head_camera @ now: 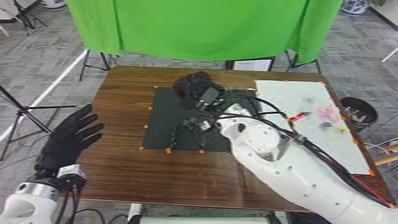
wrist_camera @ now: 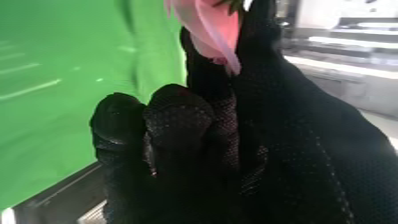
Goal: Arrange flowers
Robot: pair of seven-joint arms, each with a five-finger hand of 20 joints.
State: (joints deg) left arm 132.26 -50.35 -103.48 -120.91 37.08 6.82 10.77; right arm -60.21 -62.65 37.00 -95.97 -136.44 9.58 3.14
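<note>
The robot's right hand (head_camera: pixel 197 91) holds 1 pink flower (wrist_camera: pixel 206 31) over the far part of the table, its fingers bent and the bloom pinched between thumb and fingertip. In the right wrist view, the flower sits at the tips of the hand (wrist_camera: pixel 187 135), its pink petals spilling past the black glove beside a bit of green leaf. The left hand (head_camera: pixel 67 140), open with fingers spread, hangs at the left side of the table.

Beneath them is the brown wooden table (head_camera: pixel 178 175), bearing 2 flat sheets: a white sheet (head_camera: pixel 286 90) to the right and a dark mat (head_camera: pixel 162 117) near the middle, edged by orange markers (head_camera: pixel 169 150). Pink blooms (head_camera: pixel 329 112) lie on the white sheet near a small red item (head_camera: pixel 298 117). Green sprigs (head_camera: pixel 193 123) rest on the dark mat.

Behind the table, a green curtain (head_camera: pixel 204 30) spans the gray-floored room. A black tripod (head_camera: pixel 27 108) stands at left, a black bin (head_camera: pixel 357 106) just beside the table's right edge.
</note>
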